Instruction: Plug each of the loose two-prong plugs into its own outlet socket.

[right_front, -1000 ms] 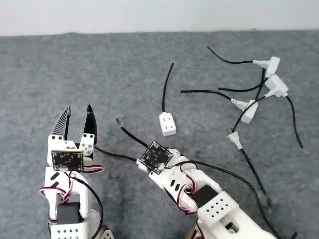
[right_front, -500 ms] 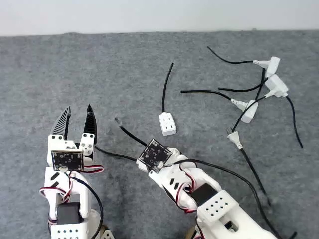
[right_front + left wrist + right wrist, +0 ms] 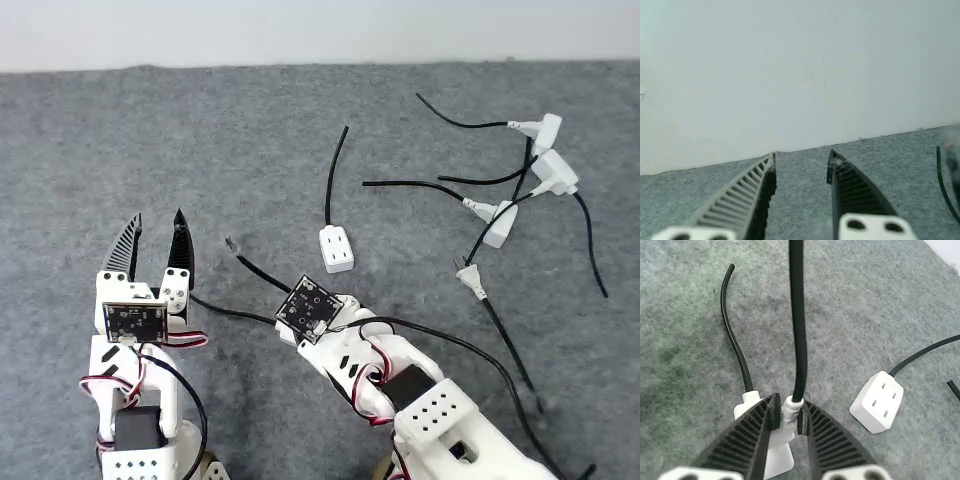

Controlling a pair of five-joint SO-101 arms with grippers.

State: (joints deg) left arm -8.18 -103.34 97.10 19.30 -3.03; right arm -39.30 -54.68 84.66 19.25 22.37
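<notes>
Our right fingers [image 3: 752, 435] pinched a plug [image 3: 789, 415] over a socket [image 3: 746, 402]; left fingers [image 3: 181, 245] gaped, empty. We judged it needed squaring to the socket, then a straight push.

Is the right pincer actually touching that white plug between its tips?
Touching. The right wrist view shows the right pincer clamped against both sides of the white plug, with no gap.

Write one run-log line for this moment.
left claw open, empty | right claw shut on white plug | outlet socket empty
</notes>
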